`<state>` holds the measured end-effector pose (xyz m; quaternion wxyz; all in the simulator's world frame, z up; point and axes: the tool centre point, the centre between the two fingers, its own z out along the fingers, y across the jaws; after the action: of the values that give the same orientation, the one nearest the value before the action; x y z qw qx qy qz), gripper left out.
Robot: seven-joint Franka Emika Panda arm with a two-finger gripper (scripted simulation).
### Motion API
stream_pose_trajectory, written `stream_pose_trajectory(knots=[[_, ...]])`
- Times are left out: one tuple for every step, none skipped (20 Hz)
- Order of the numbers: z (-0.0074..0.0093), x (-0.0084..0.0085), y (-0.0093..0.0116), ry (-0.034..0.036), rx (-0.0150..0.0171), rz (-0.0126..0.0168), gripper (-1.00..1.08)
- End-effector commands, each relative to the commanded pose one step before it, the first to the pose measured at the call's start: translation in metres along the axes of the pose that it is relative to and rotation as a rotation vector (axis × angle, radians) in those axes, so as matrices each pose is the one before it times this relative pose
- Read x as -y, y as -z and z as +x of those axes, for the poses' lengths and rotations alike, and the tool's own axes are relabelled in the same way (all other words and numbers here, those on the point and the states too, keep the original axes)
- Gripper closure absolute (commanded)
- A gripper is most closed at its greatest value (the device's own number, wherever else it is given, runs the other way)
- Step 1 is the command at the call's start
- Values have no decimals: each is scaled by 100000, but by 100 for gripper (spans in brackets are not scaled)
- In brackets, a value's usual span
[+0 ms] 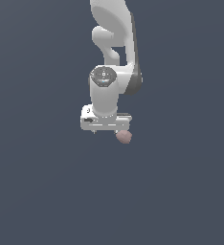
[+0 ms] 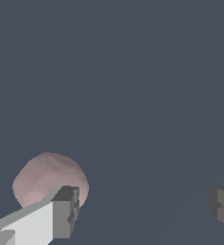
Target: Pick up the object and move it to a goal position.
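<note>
The object, a small pinkish-brown lump that is nearly ball-shaped with a slightly dented, uneven surface, is sitting just below the underside of my hand in the exterior view, off toward that view's right. In the wrist view it is lying beside one of my fingers, partly behind its dark pad, rather than in the gap between the two. I cannot tell whether it is touching that finger or only overlapping it in the view.

My gripper is spread wide, its jaws standing well apart and holding nothing; the second finger is only showing at the frame edge.

I am judging the lump to be light, given how small it is against my gripper. Its matte, dull surface suggests it will not be very slippery, but the rounded shape means it could roll or squirt out if I am pinching off-centre. Whether it is stiff or soft I cannot say from these renders. The sensible hold is across its widest middle, pads on opposite sides, so I am needing to shift sideways until the lump sits centred between the fingers before closing.

Around us there is only the plain dark grey ground; no goal marker is showing.
</note>
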<state>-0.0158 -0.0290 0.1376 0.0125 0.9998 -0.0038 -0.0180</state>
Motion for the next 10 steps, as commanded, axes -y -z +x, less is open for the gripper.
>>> stream_pose_trajectory(knots=[[-60, -116, -69, 62, 160, -35, -92], [25, 65, 27, 96, -70, 15, -92], [5, 49, 12, 214, -43, 10, -92], [-7, 26, -9, 316, -11, 4, -92], [-16, 29, -20, 463, -2, 3, -92], [-22, 40, -28, 621, -1, 4, -92], [-25, 56, -32, 787, -8, 6, -92], [-26, 74, -34, 952, -19, 9, -92], [-28, 91, -37, 1115, -29, 12, -92], [-29, 109, -40, 1278, -38, 14, -92]])
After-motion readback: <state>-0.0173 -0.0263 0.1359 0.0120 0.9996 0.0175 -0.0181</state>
